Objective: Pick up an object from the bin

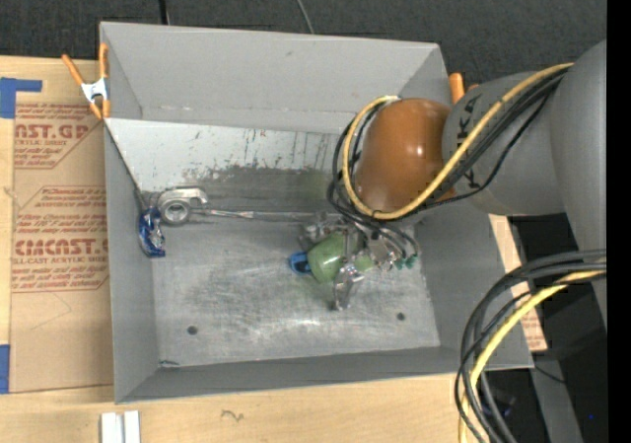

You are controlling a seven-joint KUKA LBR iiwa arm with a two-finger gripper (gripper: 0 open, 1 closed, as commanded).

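The bare, scuffed floor of the grey metal bin (246, 332) is seen nearest, with nothing lying on it at the front. Further in, right of centre, the two-finger gripper (347, 261) is set low on the floor, right against a rounded pale-green lump (325, 258) with a small blue piece (299, 261) touching its left side. Whether the gripper is wide, narrow or closed on the lump cannot be told, as its metal parts are crowded by the wrist above. The lump is judged to be the thing to be lifted, and it is not yet off the floor.

Beyond, a long silver metal tool with a ring end (183, 206) is laid along the foot of the back wall; a small blue curved item (150, 234) is seen at the left wall, just beside that ring.

A slip is the main risk; a rounded lump could be squeezed out sideways if gripped off-centre; the blue piece could be dragged along or dropped; the floor could be scraped if the gripper is pressed lower.
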